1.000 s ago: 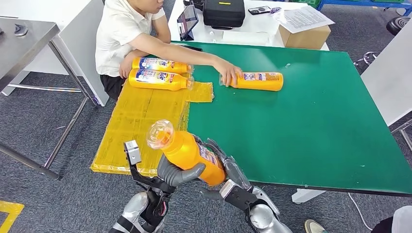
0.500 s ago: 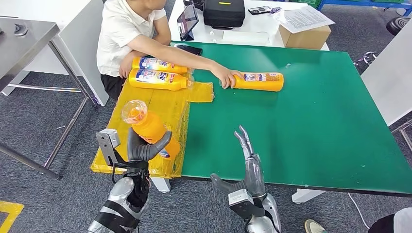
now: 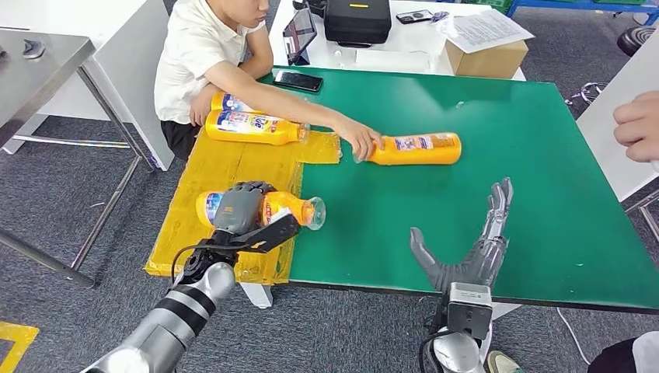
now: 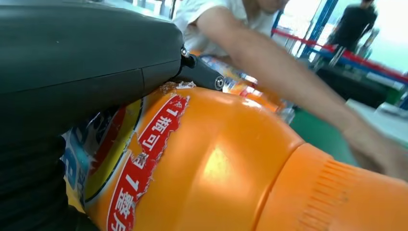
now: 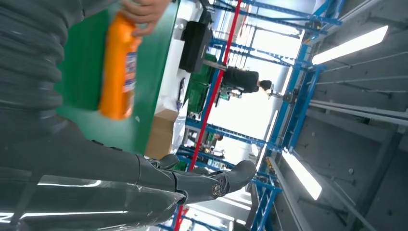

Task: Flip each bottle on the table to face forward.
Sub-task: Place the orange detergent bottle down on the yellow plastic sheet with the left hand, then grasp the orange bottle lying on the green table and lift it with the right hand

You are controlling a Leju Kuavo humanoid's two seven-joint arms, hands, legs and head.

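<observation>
An orange bottle (image 3: pixel 291 208) is held on its side just above the yellow mat (image 3: pixel 225 167), its clear cap toward the green table (image 3: pixel 544 155). My left hand (image 3: pixel 241 211) lies over the bottle's middle and grips it; the left wrist view has the hand (image 4: pixel 72 72) wrapped over the torn label of the bottle (image 4: pixel 216 163). My right hand (image 3: pixel 475 247) is open, fingers spread upward over the table's front edge. A second bottle (image 3: pixel 420 148) lies farther back on the green, with a person's hand (image 3: pixel 360 141) on its cap end; in the right wrist view this bottle (image 5: pixel 118 67) lies beyond my hand (image 5: pixel 144 178).
Two more orange bottles (image 3: pixel 252 124) lie by the seated person at the mat's back. A phone (image 3: pixel 299 80), tablet (image 3: pixel 299 33), black case (image 3: pixel 357 19) and cardboard box (image 3: pixel 486 54) sit beyond. Another person's hand (image 3: pixel 637 128) shows at the right edge. A metal table (image 3: pixel 39 62) stands left.
My left hand has brought the bottle from upright in the air down flat to just above the yellow mat. My right hand let go, then moved right and rose, open. The person nudged the far bottle.
</observation>
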